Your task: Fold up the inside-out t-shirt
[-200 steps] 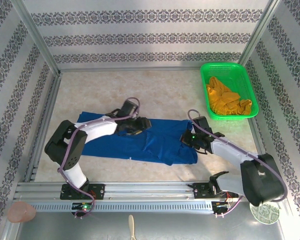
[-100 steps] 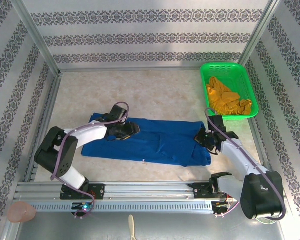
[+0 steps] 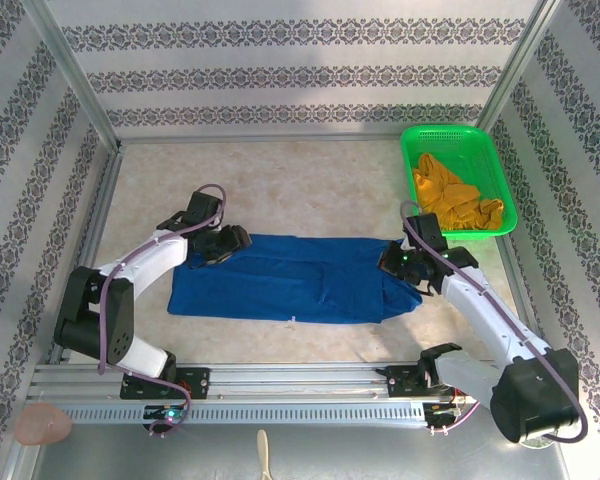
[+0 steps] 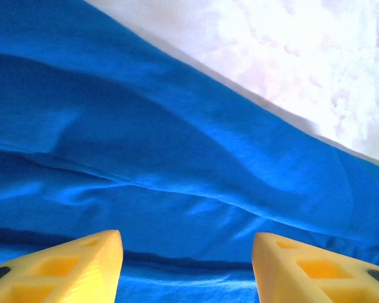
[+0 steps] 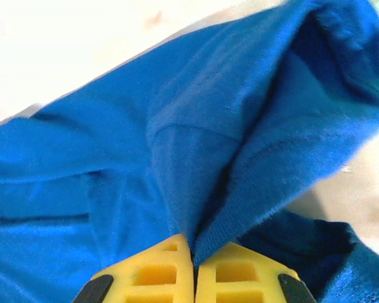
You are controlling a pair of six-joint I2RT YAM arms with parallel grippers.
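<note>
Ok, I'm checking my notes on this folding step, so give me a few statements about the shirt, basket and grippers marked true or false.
The right gripper is shut on a fold of the blue t-shirt. True.
The left gripper has its fingers pressed together. False: they stand apart, over the shirt.
The mustard garment lies in the green basket. True.
The t-shirt lies inside the basket. False: it lies on the table, between the two arms.
</note>
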